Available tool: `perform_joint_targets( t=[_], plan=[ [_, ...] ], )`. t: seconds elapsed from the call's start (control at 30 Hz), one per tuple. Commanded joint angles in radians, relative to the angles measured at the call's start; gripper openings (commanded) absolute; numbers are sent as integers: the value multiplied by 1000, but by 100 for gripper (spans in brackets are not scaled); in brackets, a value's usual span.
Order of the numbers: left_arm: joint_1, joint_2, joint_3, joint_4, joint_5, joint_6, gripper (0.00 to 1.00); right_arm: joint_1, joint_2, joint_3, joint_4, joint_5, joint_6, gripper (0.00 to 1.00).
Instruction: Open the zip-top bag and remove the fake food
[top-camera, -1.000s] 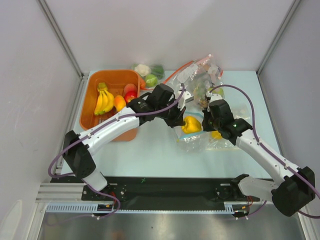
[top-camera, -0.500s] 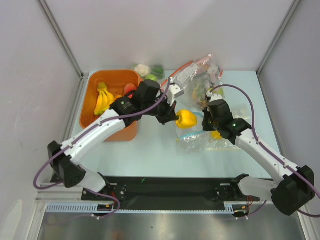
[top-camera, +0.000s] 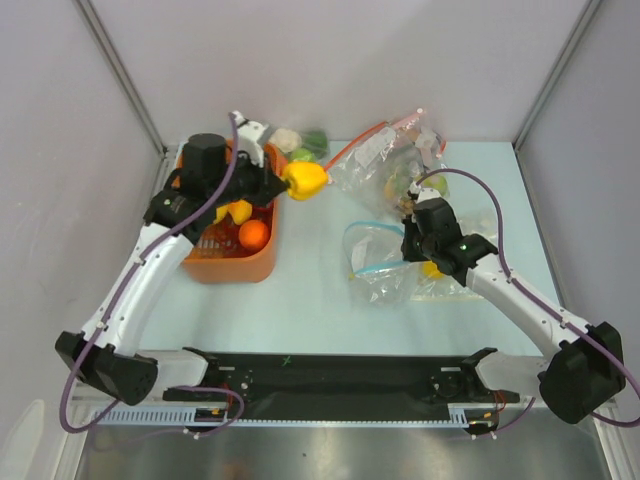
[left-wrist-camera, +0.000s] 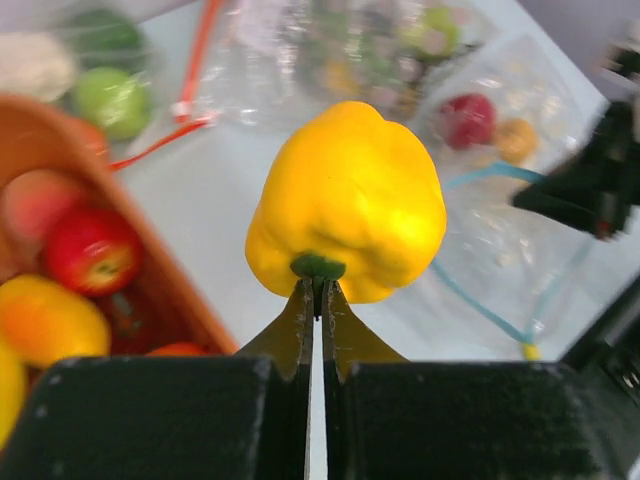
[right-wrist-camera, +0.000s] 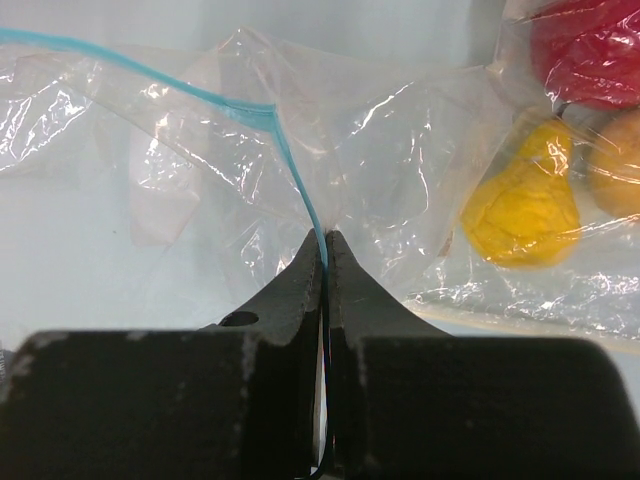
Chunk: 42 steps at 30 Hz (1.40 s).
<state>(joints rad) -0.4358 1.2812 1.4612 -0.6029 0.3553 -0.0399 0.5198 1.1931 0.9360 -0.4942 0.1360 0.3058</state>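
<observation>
Pale blue tabletop carries an orange plastic bin at back left and a clear crinkly bag with a teal zip strip centre-right. A clear bag with a red zip strip, holding mixed produce, lies behind it.

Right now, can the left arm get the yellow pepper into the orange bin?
Probably yes. The left gripper, shut on the yellow pepper at its stem, hangs by the orange bin at its far right corner. Nothing stands between them, and the right gripper is off pinching the zip-top bag.

L gripper pulled pepper out of bag, swung it toward 10 o'clock. Pepper now hangs by bin's far-right rim.
</observation>
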Motion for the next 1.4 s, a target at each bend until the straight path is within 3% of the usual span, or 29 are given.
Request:
perform_joint_targets(
  t=[0.0,0.17,0.27,0.5,0.8,0.9,0.93,1.0,1.03,1.37],
  plan=[
    [150,-54,-28,55,-56,-63,0,3,-9,27,22,7,9,2],
    [331,-10,-58,124,-120,-161,0,0,-17,24,22,2,10,2],
    [370,64,-52,140,-191,-183,0,-3,-17,26,20,4,10,2],
    [379,268,39,141,-337,-175,1,-18,-29,27,13,1,9,2],
    [404,409,99,140,-354,-149,3,-55,-47,12,14,-13,12,2],
    [404,432,114,127,-352,-134,23,-63,-41,14,20,-26,12,2],
    [404,435,116,124,-378,-129,43,-63,-40,15,23,-27,10,2],
    [404,437,117,121,-377,-120,63,-64,-33,17,26,-30,10,2],
    [404,434,117,121,-374,-117,99,-64,-32,20,29,-36,10,2],
    [404,298,54,144,-329,-114,100,-67,-17,30,43,-59,10,2]
  ],
)
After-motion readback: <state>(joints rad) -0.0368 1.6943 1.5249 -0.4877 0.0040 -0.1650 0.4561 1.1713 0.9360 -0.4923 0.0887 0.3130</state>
